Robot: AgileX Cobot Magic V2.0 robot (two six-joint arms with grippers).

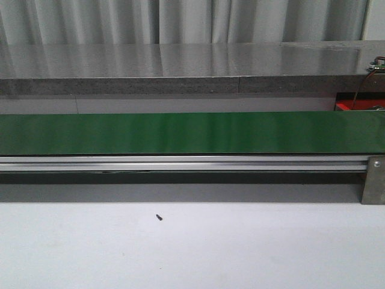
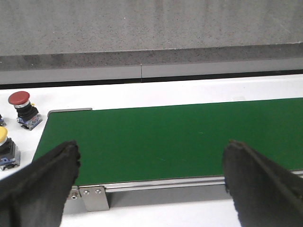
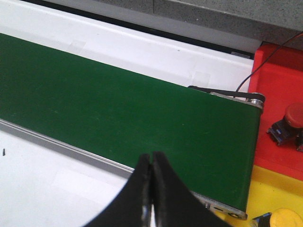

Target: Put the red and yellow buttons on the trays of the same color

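Beside the belt's (image 2: 189,137) left end, a red button (image 2: 21,106) and yellow button (image 2: 4,146) await; left gripper (image 2: 151,184) spread, empty. Right gripper (image 3: 150,189) clenched, empty; red tray (image 3: 279,85) holds at least two, yellow tray (image 3: 274,189) one.

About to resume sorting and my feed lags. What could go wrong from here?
1. The red button and yellow button stand close together off the belt's end; the open left claw might knock one while taking the other.
2. The right claw is shut, so it cannot grasp until it opens.
3. A thin cable crosses the red tray and could snag.
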